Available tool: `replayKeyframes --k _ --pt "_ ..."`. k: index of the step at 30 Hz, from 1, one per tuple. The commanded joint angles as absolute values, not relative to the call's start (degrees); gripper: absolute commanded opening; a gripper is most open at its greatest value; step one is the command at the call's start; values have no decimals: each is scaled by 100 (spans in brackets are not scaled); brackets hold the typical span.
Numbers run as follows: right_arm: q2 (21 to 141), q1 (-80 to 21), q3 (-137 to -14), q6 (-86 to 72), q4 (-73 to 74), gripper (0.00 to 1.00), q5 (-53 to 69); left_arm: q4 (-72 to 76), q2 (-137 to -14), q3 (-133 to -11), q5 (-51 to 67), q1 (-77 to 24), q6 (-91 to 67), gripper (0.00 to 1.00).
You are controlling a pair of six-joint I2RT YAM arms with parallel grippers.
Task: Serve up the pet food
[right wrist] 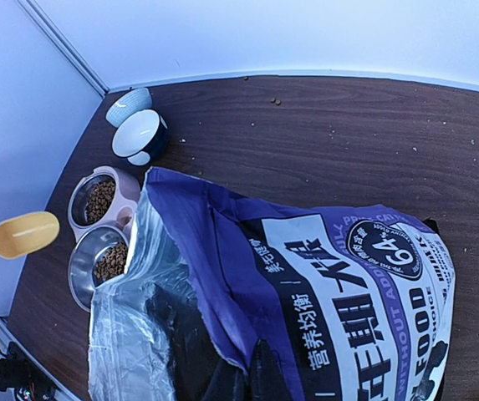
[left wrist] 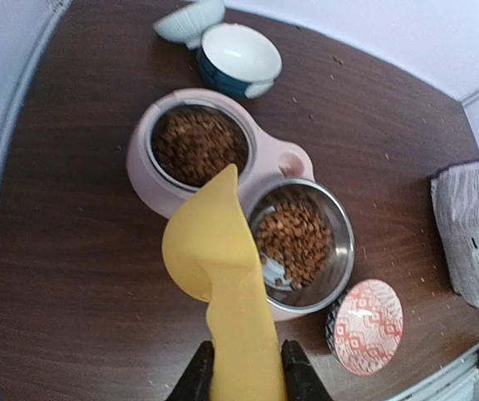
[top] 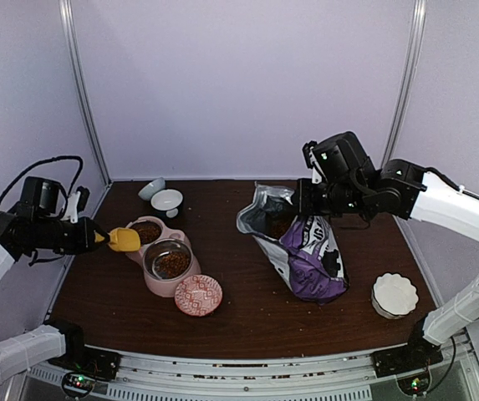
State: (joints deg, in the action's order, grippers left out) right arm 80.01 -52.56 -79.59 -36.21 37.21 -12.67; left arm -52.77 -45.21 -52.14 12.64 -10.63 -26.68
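Brown pet food fills the far steel bowl of the pink feeder, and more pet food lies in its near bowl. My left gripper is shut on the handle of a yellow scoop, which hovers over the feeder's left edge. In the right wrist view the scoop looks empty. The purple food bag lies open at centre right. My right gripper is shut on the rim of the bag's mouth, holding it up.
A red patterned bowl sits just in front of the feeder. Two small bowls stand at the back left. A white scalloped dish sits front right. Stray kibble crumbs dot the dark table.
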Motion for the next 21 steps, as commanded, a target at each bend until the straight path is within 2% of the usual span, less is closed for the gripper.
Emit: replayKeyframes --k 1,4,7,12,16,21 --pt "7873 -5180 -7853 -3634 3702 0 -1389 -4866 -4413 -5546 -313 -943 -2583 0" --pt "7891 -5184 -7861 -3632 3673 0 -1344 -4133 -4168 -5155 -1057 -853 -2889 0" --pt "7917 -5182 -7896 -3621 3665 0 -1308 -3230 -4215 -4635 -1124 -549 -3146 0" --pt "7955 -5179 -7938 -3593 3653 0 -1254 -1905 -5072 -3985 -172 263 -3554 0" --pt "7997 -5180 -7965 -3626 3600 0 -1149 -838 -5731 -3668 291 412 -3738 0" --pt "8047 -5180 -7950 -3671 3534 0 -1074 -267 -6604 -3583 810 649 -3863 1"
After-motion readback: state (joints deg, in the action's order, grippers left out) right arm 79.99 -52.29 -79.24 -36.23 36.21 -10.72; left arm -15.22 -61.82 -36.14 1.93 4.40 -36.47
